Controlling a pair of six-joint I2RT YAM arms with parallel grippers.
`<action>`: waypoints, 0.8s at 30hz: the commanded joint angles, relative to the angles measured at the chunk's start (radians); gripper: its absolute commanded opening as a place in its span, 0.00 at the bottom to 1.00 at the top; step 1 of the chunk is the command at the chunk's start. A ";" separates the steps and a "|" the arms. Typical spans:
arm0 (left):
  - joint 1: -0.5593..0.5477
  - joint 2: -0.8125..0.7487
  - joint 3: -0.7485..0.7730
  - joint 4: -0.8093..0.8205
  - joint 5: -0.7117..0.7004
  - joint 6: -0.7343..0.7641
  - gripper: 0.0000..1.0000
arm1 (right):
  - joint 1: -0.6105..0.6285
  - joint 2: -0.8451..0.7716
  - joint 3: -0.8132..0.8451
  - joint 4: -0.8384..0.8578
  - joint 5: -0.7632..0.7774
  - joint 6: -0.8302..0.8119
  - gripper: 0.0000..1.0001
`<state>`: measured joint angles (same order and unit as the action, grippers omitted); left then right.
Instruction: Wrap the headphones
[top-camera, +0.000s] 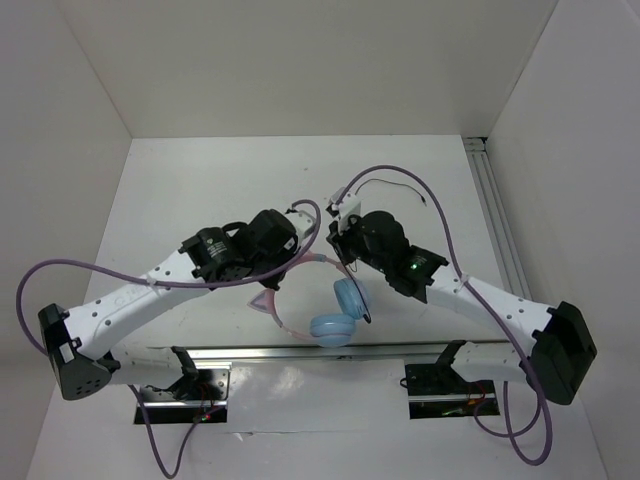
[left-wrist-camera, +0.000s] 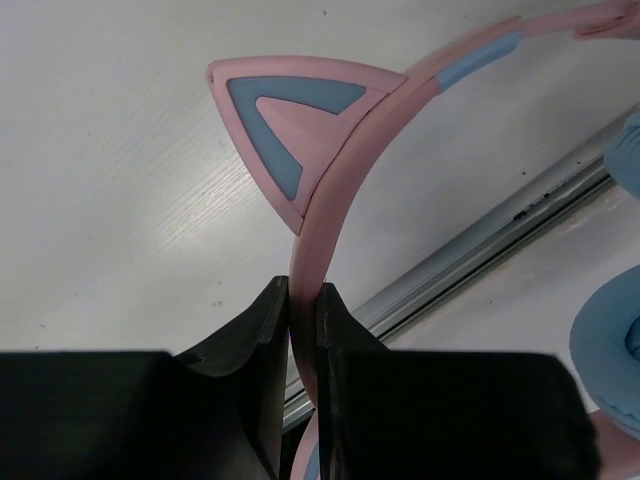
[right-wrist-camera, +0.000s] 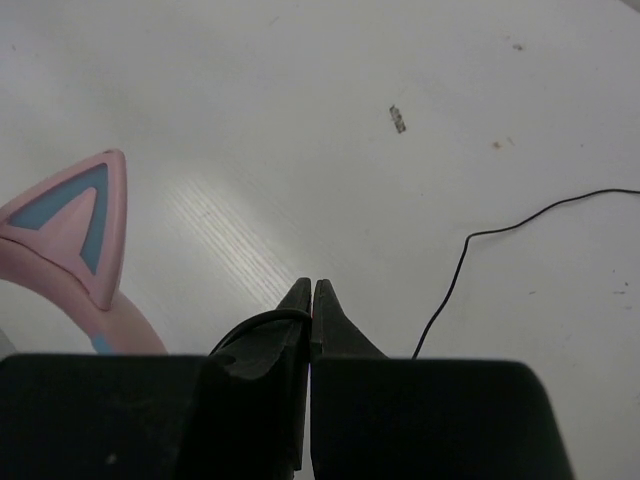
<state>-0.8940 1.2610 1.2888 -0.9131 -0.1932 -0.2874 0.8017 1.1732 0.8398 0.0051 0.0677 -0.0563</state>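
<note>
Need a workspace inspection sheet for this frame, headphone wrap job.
Surface: white table, a few dark specks.
Job's things: pink cat-ear headphones with light-blue ear cups, between the arms; thin black cord trails over the table.
Clutter: nothing seen.
Hands: left hand shut on the pink headband; right hand shut on the cord.
Cables: thick purple robot cables loop off both arms.
Surroundings: white walls, aluminium rail at right.

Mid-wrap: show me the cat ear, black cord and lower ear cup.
Cat ear (left-wrist-camera: 290, 130): left wrist view, centre of the triangle.
Black cord (right-wrist-camera: 470, 237): right wrist view, bend in its loose run.
Lower ear cup (top-camera: 332, 327): top external view, middle of its face.
</note>
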 joint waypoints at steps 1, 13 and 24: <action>-0.080 -0.018 0.044 0.045 0.109 0.060 0.00 | 0.010 0.043 0.065 -0.030 -0.020 -0.037 0.01; -0.112 -0.190 0.014 0.109 0.199 0.129 0.00 | 0.019 0.127 0.114 -0.109 -0.176 -0.099 0.02; -0.112 -0.252 -0.006 0.141 0.169 0.129 0.00 | -0.061 0.158 0.105 -0.005 -0.477 -0.111 0.15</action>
<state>-0.9684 1.0630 1.2720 -0.9119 -0.2169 -0.1604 0.7742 1.3048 0.9237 -0.1200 -0.3313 -0.1623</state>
